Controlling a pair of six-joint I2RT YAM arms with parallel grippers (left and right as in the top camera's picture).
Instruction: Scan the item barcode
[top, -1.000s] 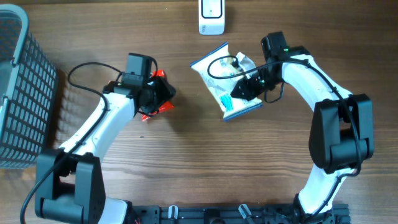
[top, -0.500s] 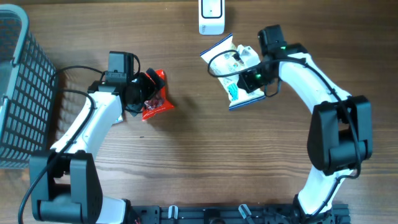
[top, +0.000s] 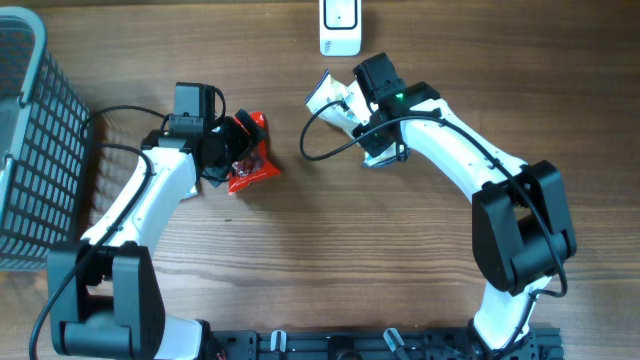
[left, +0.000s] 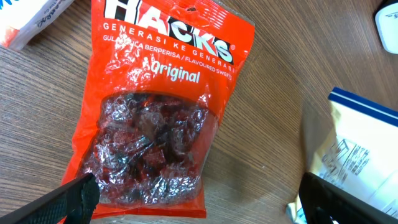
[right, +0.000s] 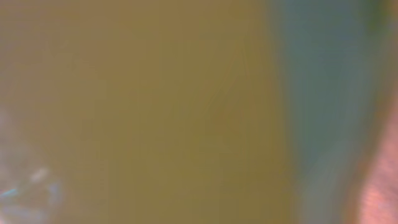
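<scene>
A red Hacks candy bag (top: 252, 162) lies flat on the table, and it fills the left wrist view (left: 158, 106). My left gripper (top: 238, 152) stands open over its near end, fingertips wide apart (left: 199, 199) and gripping nothing. My right gripper (top: 366, 112) is shut on a white and blue packet (top: 328, 95), held just below the white scanner (top: 340, 25) at the table's far edge. The arm hides most of the packet from above. Its blue-edged corner (left: 367, 155) shows in the left wrist view. The right wrist view is only a brown-green blur.
A grey mesh basket (top: 30, 140) stands at the left edge. A white printed item (left: 31, 18) pokes into the top left corner of the left wrist view. Cables loop from both arms over the wood table (top: 330, 250).
My left gripper opened, let go of the red bag and drew back left. My right arm carried the packet left and up, close under the scanner.
</scene>
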